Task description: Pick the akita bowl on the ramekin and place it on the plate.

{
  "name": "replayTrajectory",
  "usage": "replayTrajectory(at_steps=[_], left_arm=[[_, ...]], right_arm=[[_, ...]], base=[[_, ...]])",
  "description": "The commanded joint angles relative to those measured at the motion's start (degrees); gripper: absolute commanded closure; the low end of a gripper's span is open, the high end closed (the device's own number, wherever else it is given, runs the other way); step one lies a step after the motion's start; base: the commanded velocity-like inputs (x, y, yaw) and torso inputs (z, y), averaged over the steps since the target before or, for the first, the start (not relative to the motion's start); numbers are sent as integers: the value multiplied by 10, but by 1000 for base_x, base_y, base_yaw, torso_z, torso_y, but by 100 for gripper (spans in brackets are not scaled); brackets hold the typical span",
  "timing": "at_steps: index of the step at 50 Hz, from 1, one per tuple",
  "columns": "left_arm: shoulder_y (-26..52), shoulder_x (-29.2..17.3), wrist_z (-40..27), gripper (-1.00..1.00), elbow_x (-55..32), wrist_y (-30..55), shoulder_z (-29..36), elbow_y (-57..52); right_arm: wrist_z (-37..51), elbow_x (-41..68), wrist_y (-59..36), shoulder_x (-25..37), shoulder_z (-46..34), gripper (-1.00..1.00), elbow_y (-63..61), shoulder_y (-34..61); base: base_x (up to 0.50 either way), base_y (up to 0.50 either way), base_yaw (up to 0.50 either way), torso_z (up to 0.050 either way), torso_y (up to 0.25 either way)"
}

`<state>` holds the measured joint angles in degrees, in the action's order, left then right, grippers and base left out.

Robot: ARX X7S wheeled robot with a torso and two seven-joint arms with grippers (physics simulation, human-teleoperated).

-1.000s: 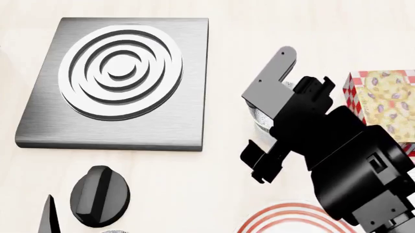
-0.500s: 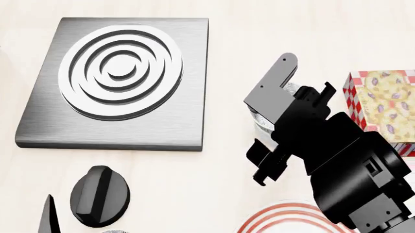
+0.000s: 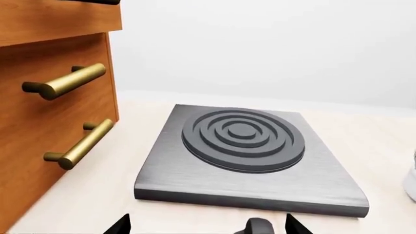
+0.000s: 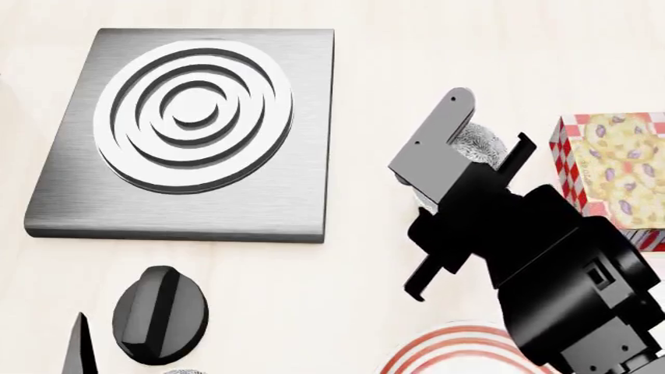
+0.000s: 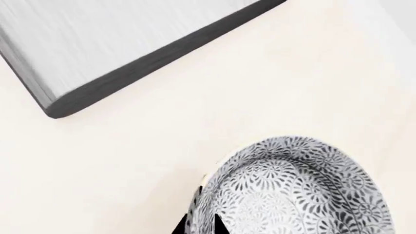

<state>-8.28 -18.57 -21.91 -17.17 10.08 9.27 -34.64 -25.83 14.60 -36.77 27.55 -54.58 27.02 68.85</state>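
The akita bowl point(image 5: 293, 190), white with a fine grey-black pattern, fills the near part of the right wrist view. My right gripper point(image 5: 198, 226) is shut on its rim, one dark fingertip point(image 5: 179, 227) outside the wall and the other inside. In the head view only a speckled part of the bowl point(image 4: 480, 145) shows between the gripper's parts. The ramekin is hidden under the bowl and arm. The red-ringed plate point(image 4: 447, 347) peeks in at the bottom edge, close to the right arm. My left gripper point(image 3: 208, 228) is open and holds nothing.
A grey metal hob plate point(image 4: 187, 132) with concentric rings lies to the left of the bowl. A black knob point(image 4: 156, 312) sits in front of it. A red-checked box point(image 4: 613, 167) stands right of the bowl. Wooden drawers with brass handles point(image 3: 65, 83) flank the left arm.
The right gripper has tilted and shifted slightly, and more of the patterned bowl now shows between its parts. The left arm has not moved.
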Motion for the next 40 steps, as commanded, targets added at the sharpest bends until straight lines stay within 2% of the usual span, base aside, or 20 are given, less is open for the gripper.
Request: replayTrajectory(at_steps=[1, 25, 40], left_arm=[[1, -1, -2, -100, -2, 0, 2, 2], [2, -4, -4, -100, -9, -1, 8, 1], [2, -5, -4, -100, -15, -3, 10, 3]], right_arm=[[12, -11, 11, 10, 6, 100, -16, 4], [10, -10, -24, 44, 10, 100, -75, 23], [-41, -8, -118, 98, -36, 100, -196, 31]], base=[[0, 0, 0, 0, 0], [0, 0, 0, 0, 0], [0, 0, 0, 0, 0]])
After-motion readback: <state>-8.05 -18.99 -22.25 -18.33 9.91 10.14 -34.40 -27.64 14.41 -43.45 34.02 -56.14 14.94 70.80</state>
